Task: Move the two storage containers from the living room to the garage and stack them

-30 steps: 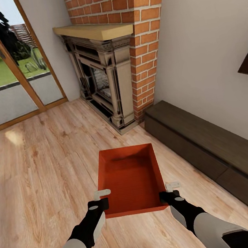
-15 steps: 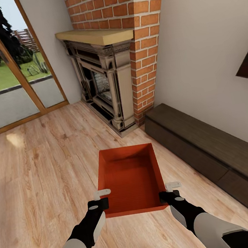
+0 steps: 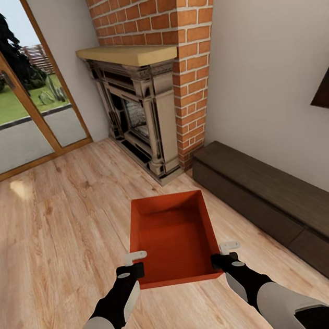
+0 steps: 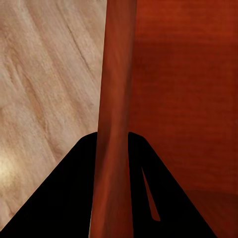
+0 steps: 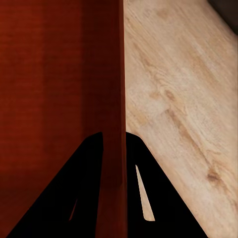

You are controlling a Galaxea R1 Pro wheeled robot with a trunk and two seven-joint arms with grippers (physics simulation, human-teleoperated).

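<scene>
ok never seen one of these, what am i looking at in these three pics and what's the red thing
This is a simulated two-armed robot on wheels, driven remotely by a person. The large picture comes from a camera on its head, looking down over both arms. The red thing is an open, lidless storage container, and nothing shows inside it. The left gripper and the right gripper each pinch one of its side walls, holding it over a light wood plank floor. Ahead stand a brick fireplace, a glass patio door and a low dark cabinet along the wall.

The other two pictures come from cameras near each gripper. The black shapes are fingers clamped either side of the container's thin wall.
</scene>
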